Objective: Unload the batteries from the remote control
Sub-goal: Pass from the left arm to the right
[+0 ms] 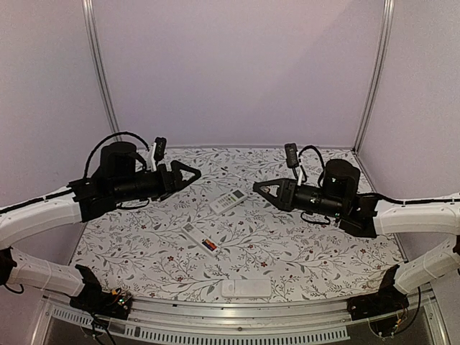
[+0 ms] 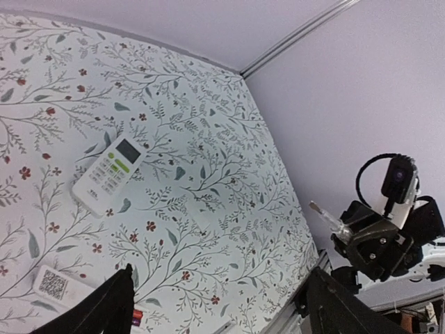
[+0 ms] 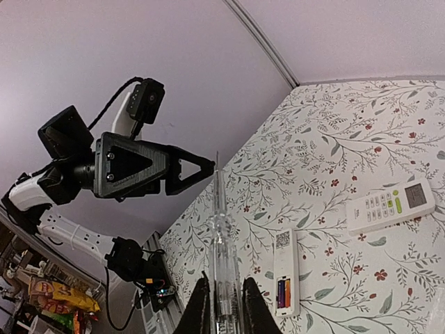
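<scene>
- Pale lilac walls with metal corner posts close in a worktop covered by a matt cloth printed with grey twigs and small red flowers.
- The slim white remote control lies face down near the middle with its battery bay uncovered, likely so the cells can be reached from above.
- The batteries, one red-orange and one dark, sit side by side in that bay at the end nearer the arms. None appears to be out yet.
- The right claw is closed on a thin clear pen-like stick, point forward, seemingly as a prying tool.
- The left claw hovers with fingers spread wide and empty, perhaps ready to steady the remote.
- A second remote, glossy white with a display and green buttons, lies face up nearby.
- A flat white oblong rests by the near edge. It is too big to be the cover.
</scene>
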`<state>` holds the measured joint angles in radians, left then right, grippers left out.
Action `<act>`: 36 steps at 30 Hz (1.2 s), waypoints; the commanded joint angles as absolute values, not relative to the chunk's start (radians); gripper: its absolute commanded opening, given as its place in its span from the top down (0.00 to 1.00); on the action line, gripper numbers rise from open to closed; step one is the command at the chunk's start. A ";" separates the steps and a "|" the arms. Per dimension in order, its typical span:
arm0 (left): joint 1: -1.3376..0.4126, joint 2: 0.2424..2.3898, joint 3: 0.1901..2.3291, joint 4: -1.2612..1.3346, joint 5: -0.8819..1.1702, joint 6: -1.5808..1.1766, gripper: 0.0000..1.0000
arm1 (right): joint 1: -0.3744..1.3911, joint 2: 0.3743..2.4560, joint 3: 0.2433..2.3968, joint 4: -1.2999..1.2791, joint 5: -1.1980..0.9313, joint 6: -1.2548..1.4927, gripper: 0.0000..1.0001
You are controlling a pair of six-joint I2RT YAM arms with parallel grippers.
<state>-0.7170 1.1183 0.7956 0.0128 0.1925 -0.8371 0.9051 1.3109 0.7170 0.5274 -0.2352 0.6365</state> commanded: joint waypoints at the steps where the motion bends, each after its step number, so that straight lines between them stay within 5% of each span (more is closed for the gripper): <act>1: -0.662 1.164 0.755 -0.233 0.121 -0.772 0.14 | 0.907 1.264 0.664 0.347 -0.164 0.608 1.00; 21: -0.608 1.423 0.716 -0.146 0.097 -0.667 0.06 | 0.921 1.262 0.563 0.210 -0.256 0.694 1.00; 36: -0.580 1.687 0.917 -0.104 0.163 -0.519 0.07 | 0.923 1.274 0.562 0.210 -0.234 0.722 1.00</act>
